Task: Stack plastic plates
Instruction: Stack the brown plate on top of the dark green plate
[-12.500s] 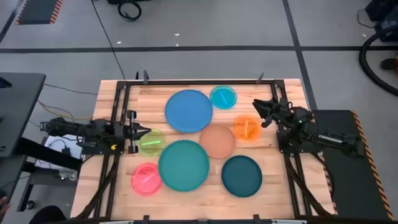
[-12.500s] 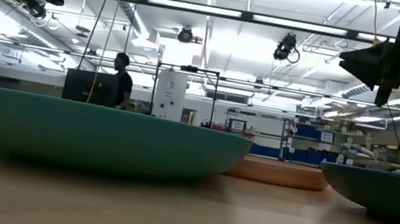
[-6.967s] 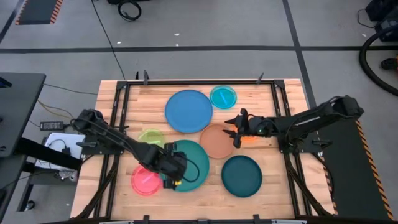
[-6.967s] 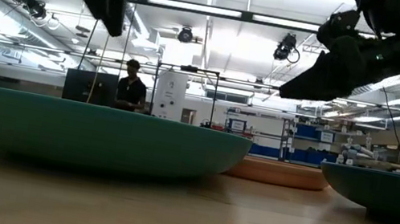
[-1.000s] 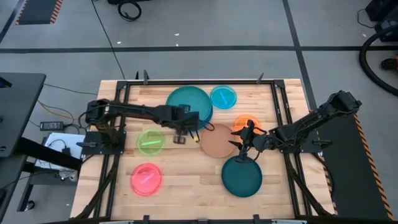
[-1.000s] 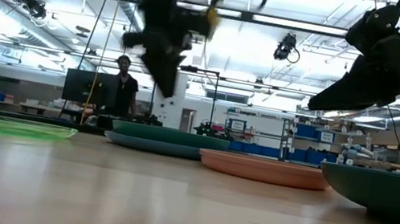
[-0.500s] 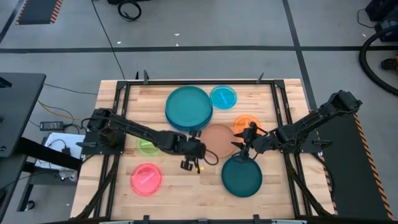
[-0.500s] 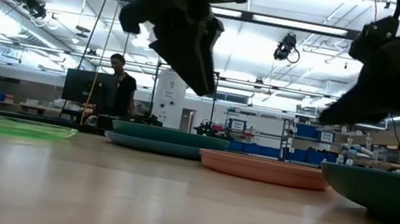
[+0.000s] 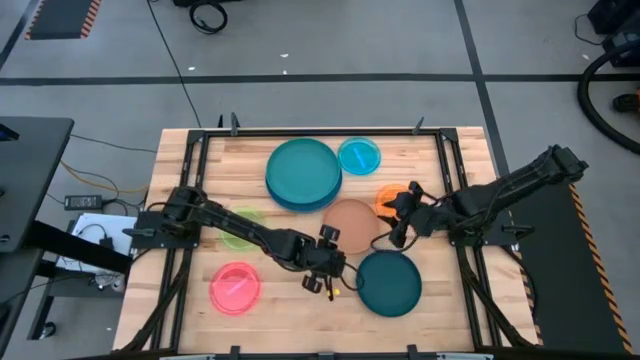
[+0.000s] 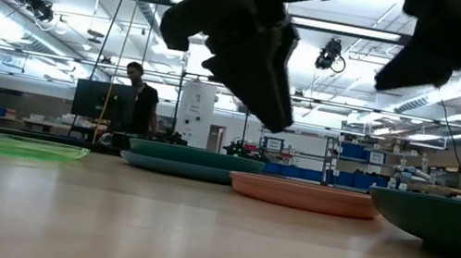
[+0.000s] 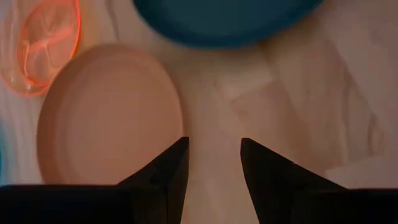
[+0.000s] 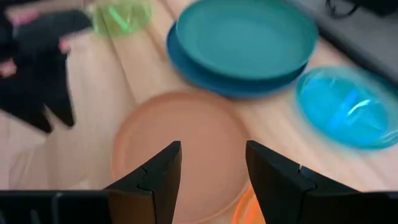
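A teal plate [image 9: 303,165] lies on the blue plate [image 9: 290,200] at the table's far middle. Next to them lie the small cyan plate [image 9: 359,155], the orange plate [image 9: 385,197], the tan plate [image 9: 348,225] and the dark teal plate [image 9: 392,285]. The lime green plate [image 9: 238,238] and the pink plate [image 9: 235,287] lie at the left. My left gripper [image 9: 340,277] hovers open just left of the dark teal plate [image 11: 224,18], over bare wood. My right gripper [image 9: 396,222] is open above the tan plate's [image 12: 180,143] right edge, beside the orange plate.
A black metal frame [image 9: 320,132] runs around the wooden table top. Bare wood [image 9: 300,310] shows along the near edge between the pink and dark teal plates. In the low view a person [image 10: 136,94] stands far behind the table.
My left gripper has swung from beside the lime green plate toward the table's near edge and right, ending beside the dark teal plate. My right gripper has come down a little and moved toward the near edge and the middle. The teal plate has moved onto the blue plate.
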`<state>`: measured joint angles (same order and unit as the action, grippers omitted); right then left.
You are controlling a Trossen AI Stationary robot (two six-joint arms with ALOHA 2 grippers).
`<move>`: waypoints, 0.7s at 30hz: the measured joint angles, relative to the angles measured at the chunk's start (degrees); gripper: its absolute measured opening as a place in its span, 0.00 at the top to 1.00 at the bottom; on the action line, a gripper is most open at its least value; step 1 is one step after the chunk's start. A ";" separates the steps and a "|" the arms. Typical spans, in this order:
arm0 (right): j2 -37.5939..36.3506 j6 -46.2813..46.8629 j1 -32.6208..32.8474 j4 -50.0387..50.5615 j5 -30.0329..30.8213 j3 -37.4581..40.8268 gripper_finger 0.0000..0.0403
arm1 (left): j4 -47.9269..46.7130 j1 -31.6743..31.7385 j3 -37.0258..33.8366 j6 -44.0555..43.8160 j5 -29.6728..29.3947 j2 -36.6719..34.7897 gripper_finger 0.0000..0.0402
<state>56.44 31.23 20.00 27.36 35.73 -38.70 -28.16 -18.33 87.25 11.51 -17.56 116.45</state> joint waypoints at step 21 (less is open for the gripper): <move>-18.26 -3.75 -7.33 -4.84 -0.83 6.36 0.60 | 18.51 2.47 0.91 18.86 7.28 1.94 0.62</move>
<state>38.18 27.49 12.67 22.52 34.89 -32.34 -9.65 -15.86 88.16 30.38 -10.28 118.39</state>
